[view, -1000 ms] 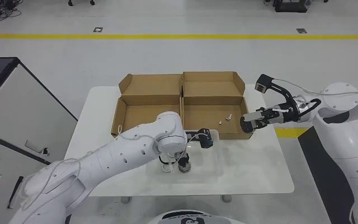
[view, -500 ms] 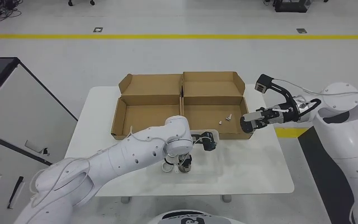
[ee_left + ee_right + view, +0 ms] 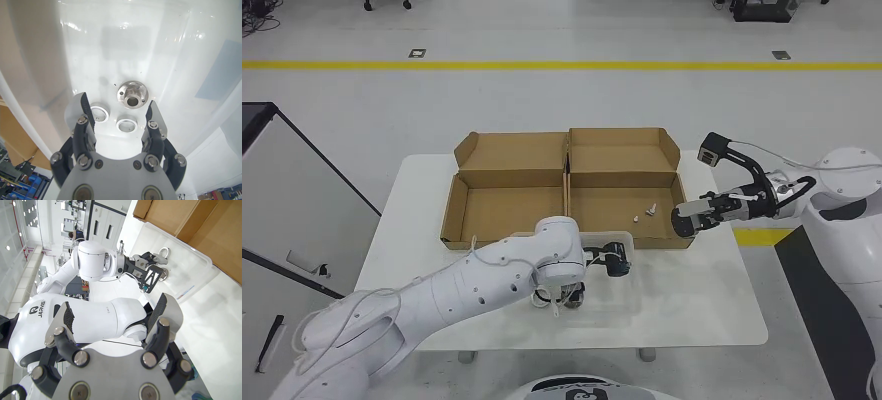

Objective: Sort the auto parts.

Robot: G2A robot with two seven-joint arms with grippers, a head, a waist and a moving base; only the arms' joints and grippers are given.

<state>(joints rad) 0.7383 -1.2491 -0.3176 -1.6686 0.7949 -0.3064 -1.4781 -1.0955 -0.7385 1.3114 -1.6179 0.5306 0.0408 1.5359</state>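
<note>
A clear plastic bin stands on the white table in front of two cardboard boxes. In it lie a flanged metal hub and two metal rings. My left gripper hangs open just above these parts, fingers on either side of the ring nearest the hub, holding nothing. The right wrist view shows that left gripper over the hub and a ring. My right gripper is open and empty at the right box's right wall. A small white part lies inside the right box.
The left cardboard box is open, with its flaps standing at the back. The left arm's body hides much of the bin from above. Bare table lies right of the bin and along the front edge.
My left arm has lowered its gripper a little toward the parts in the bin. The right arm has not moved.
</note>
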